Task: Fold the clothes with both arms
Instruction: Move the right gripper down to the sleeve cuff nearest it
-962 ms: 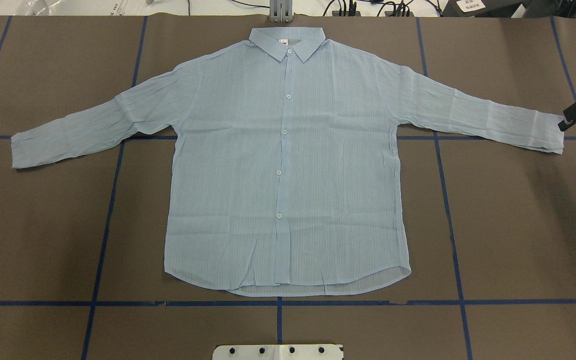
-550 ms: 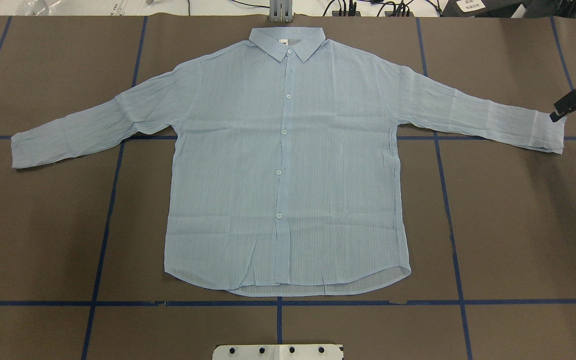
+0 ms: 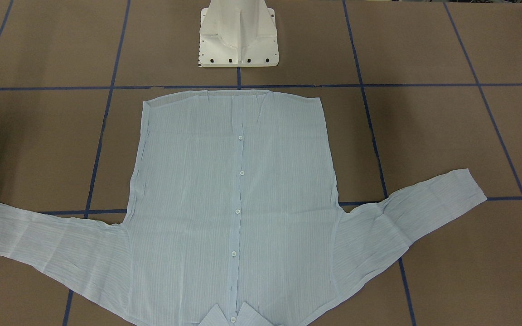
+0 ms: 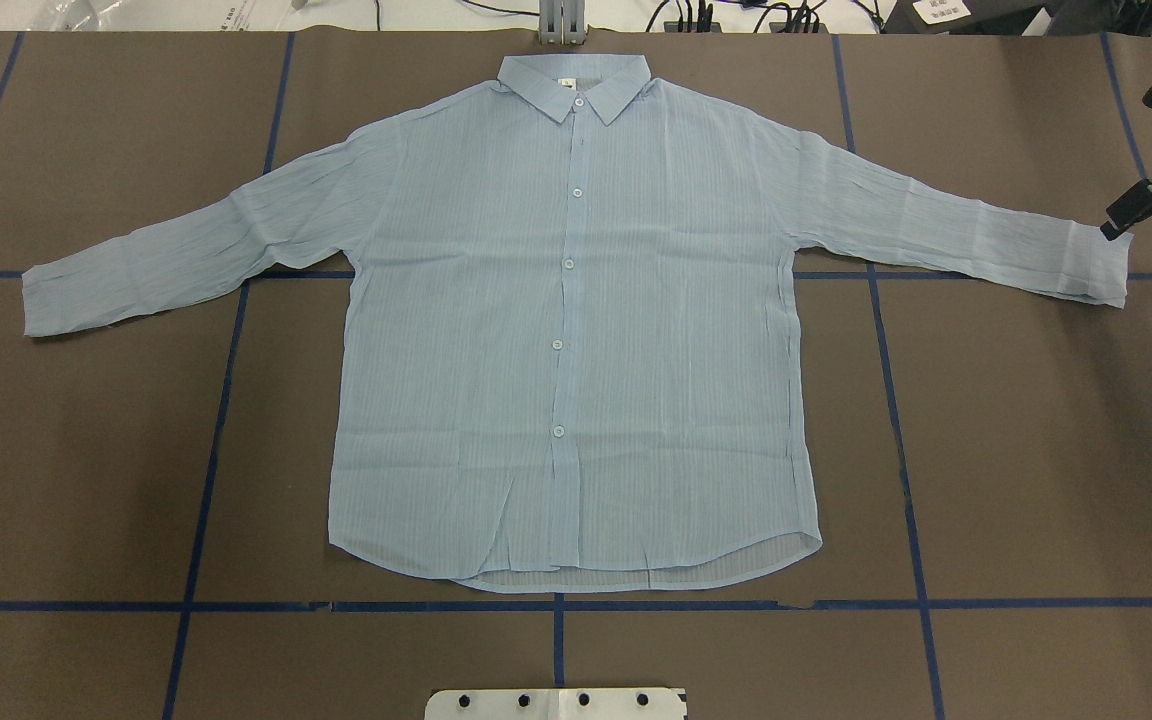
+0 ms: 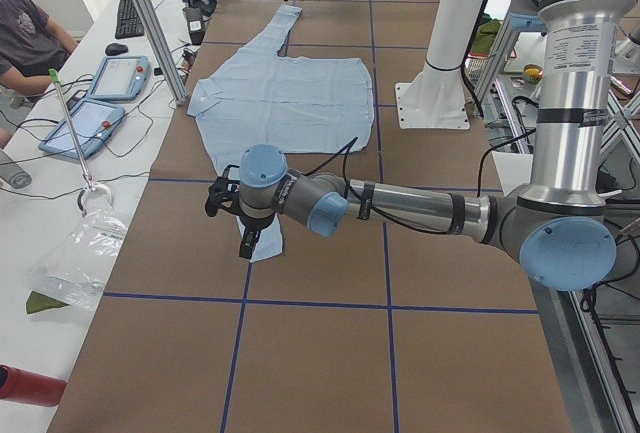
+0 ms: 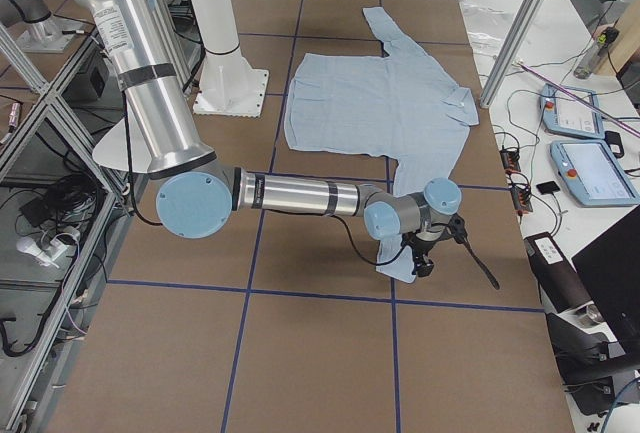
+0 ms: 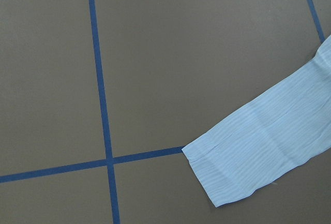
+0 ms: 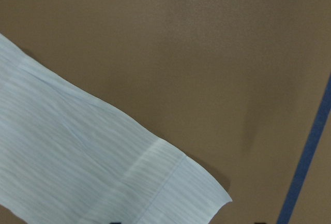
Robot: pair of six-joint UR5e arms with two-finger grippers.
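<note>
**Front-facing view.** We find the shirt (image 3: 188, 203) spread flat on the brown counter (image 3: 424, 45) with its buttoned front up. Its hem lies toward the white pedestal (image 3: 239, 36), and both sleeves are stretched outward.

**Overhead view.** The shirt lies centred with its collar (image 4: 574, 85) at the far side. The right end effector (image 4: 1114, 225) sits at the view's right edge, just at the cuff of that sleeve. We cannot tell whether it touches the cloth, or whether its fingers are apart or together.

**Left side view.** The near arm reaches high over the counter. The left end effector (image 5: 245, 248) points down at the near cuff, and we cannot tell its finger state.

**Right side view.** The near arm's end effector is poised at the near cuff.

**Left wrist view.** A cuff lies flat just beside a crossing of blue tape lines (image 7: 106, 159).

**Right wrist view.** The other cuff lies flat on the counter, and a blue line runs along the view's right edge.
</note>
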